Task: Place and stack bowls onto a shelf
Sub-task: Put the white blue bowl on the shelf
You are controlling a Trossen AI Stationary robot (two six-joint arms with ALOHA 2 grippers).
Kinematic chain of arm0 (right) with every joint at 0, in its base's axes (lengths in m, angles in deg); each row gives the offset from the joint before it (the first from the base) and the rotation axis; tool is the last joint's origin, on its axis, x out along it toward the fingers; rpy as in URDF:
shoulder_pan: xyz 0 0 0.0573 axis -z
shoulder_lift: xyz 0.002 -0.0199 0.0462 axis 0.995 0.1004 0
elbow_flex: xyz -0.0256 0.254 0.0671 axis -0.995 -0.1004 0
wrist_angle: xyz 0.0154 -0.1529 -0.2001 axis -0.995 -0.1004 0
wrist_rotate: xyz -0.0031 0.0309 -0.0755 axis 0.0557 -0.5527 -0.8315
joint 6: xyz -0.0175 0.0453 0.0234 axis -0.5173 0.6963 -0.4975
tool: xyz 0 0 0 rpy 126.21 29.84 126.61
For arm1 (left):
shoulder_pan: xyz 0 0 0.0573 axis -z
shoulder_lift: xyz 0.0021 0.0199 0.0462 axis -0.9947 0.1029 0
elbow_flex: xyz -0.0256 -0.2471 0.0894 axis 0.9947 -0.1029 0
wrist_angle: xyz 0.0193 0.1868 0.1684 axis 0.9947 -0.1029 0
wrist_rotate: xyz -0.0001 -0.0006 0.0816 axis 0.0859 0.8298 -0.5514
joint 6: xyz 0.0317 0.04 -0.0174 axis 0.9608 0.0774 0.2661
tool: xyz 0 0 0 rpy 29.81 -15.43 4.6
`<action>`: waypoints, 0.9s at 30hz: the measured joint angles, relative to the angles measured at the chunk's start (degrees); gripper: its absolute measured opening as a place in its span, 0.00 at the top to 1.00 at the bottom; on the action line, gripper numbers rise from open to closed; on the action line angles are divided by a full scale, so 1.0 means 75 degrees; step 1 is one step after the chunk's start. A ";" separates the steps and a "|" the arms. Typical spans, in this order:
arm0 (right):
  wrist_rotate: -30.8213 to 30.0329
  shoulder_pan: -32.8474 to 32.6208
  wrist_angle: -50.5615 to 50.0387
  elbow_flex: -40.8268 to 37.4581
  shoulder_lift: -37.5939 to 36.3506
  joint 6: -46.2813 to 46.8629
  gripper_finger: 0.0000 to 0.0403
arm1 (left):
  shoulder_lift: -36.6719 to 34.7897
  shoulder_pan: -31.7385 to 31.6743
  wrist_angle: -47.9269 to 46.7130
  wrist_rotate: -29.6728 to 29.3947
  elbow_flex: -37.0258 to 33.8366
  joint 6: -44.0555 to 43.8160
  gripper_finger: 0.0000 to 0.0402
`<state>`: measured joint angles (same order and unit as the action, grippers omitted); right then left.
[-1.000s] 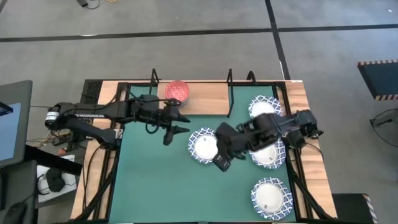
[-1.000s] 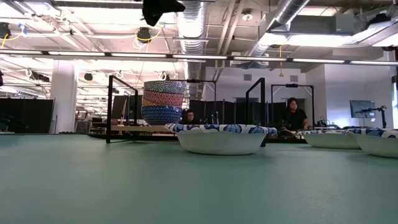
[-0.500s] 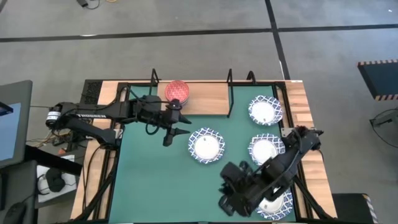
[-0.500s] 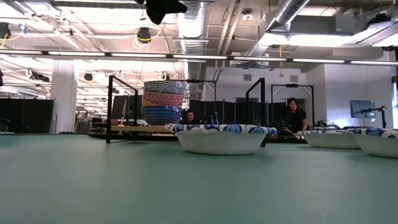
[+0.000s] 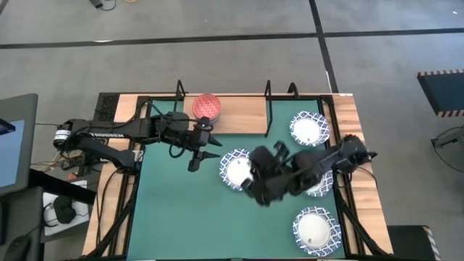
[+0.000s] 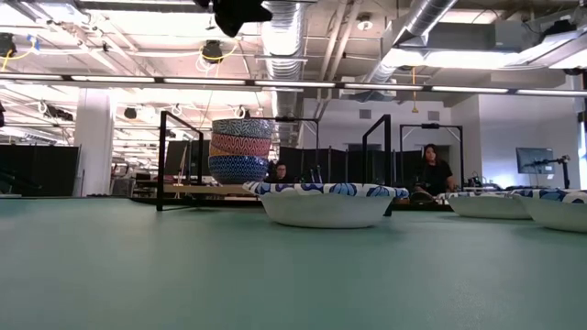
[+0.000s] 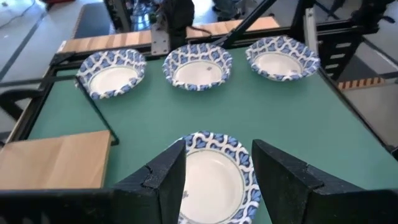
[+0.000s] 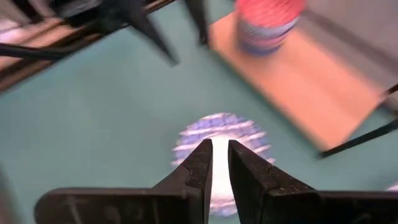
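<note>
A stack of small bowls (image 5: 206, 106), red on top, stands on the left end of the light-wood shelf (image 5: 243, 116); in the low view the stack (image 6: 242, 150) shows blue at its base. Several white blue-rimmed bowls lie on the green mat. My left gripper (image 5: 206, 148) hovers open, above and just left of the middle white bowl (image 5: 238, 171), which also shows in the left wrist view (image 7: 214, 180). My right gripper (image 5: 255, 185), blurred, hangs over the same bowl (image 8: 219, 144) with only a narrow gap between its fingers (image 8: 216, 163).
Three more white bowls sit along the mat's right side (image 5: 309, 129), (image 5: 319, 185), (image 5: 315, 229); my right arm covers part of the second. Black wire frames (image 5: 267, 109) stand at the shelf ends. The middle and right of the plank are bare wood. People sit in the room beyond (image 6: 431, 172).
My right arm swung from over the middle white bowl toward the table's near edge, then came back over that bowl. None of the bowls moved.
</note>
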<state>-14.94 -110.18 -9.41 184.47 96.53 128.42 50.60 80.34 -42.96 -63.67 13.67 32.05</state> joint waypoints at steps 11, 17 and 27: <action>-0.0004 0.1817 0.0875 -0.3576 -0.3285 -0.2434 0.81 | -0.0002 -0.0321 0.0207 -0.0869 0.0002 -0.0983 0.58; 0.0664 0.2145 0.3402 -0.6353 -0.5887 -0.2982 0.81 | 0.0078 -0.0352 0.0343 -0.1576 0.0008 -0.1484 0.58; 0.1034 0.2177 0.5973 -1.0403 -0.8889 -0.1886 0.81 | 0.1047 -0.0306 0.0108 -0.1693 0.0008 -0.3046 0.58</action>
<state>-7.18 -93.85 35.39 106.45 29.86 114.27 58.45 78.04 -42.16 -76.37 13.73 9.20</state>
